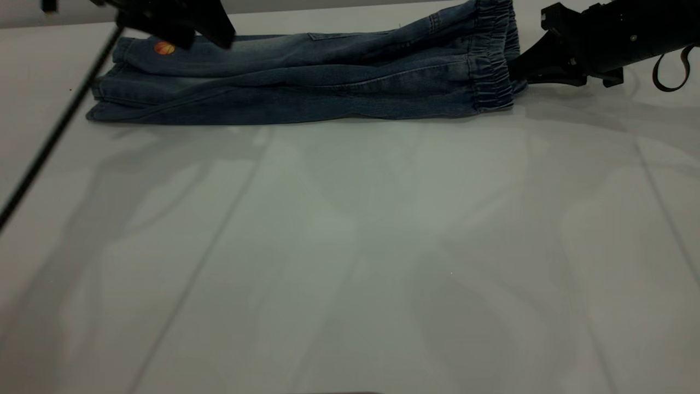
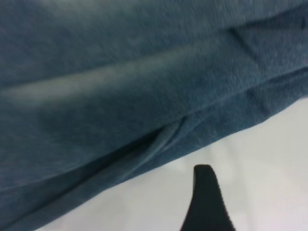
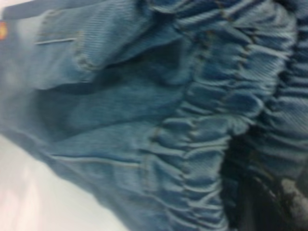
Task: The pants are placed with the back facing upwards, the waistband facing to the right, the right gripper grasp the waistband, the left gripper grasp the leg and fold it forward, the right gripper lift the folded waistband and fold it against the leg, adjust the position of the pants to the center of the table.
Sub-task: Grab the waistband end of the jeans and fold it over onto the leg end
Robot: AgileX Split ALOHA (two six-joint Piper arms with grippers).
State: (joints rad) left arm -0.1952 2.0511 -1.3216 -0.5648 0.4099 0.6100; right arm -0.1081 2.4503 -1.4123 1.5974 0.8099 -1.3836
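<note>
The waistband (image 1: 489, 60) touches the right claw (image 1: 519, 68), at the pants' (image 1: 295, 82) right end.

A thin black cable (image 1: 54, 131) slants across the left side. Past its upper end, a dull grey wall strip (image 1: 273, 5) runs along the back. A small black block (image 1: 49, 5) sits up-left of that end.

Exterior camera low, facing across the table (image 1: 350, 246), both wrist cameras close against the pants (image 1: 306, 76)

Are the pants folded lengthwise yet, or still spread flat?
Folded: the pants lie as a narrow strip, layered along the near edge, waistband doubled.
</note>
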